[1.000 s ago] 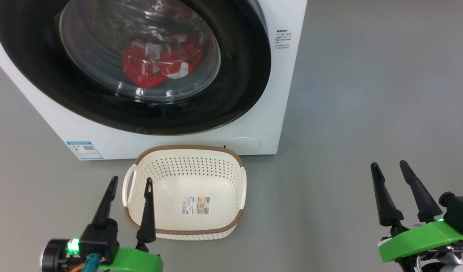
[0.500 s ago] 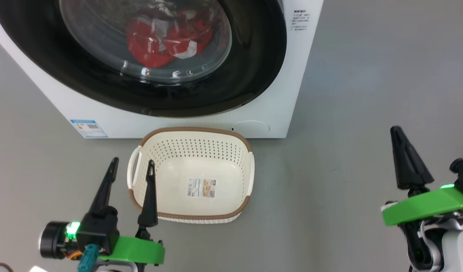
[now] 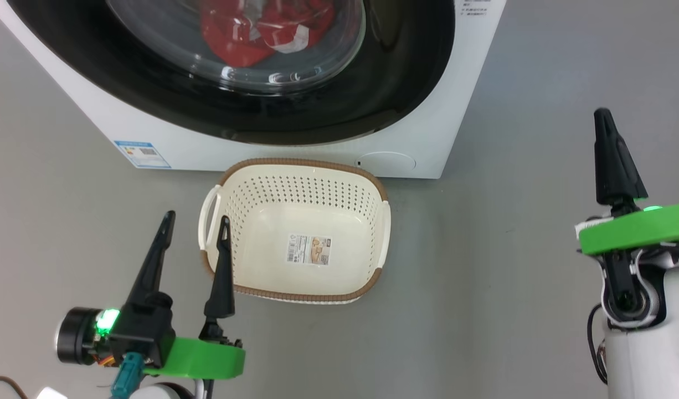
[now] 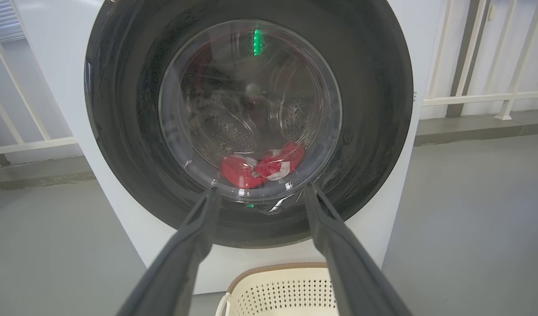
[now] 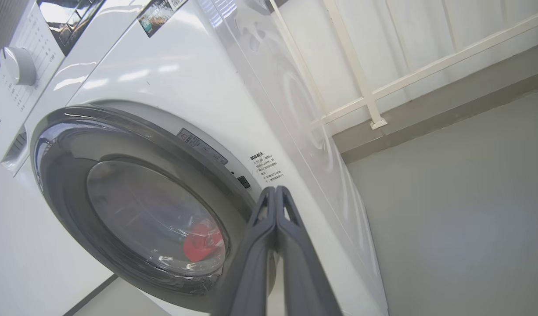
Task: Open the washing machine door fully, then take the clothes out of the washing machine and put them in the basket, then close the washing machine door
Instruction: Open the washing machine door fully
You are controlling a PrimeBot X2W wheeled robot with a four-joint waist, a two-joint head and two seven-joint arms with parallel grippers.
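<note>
Door shut on the red clothes, basket empty just before the washer: the right hand hangs pinched closed on nothing, the left hand spread wide, and a closed grip may skid off the door's glossy rim.

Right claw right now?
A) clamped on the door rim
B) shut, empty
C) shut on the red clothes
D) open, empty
B: the right claw has its two fingers pressed together with nothing between them, and the clothes lie behind the glass of the door.
</note>
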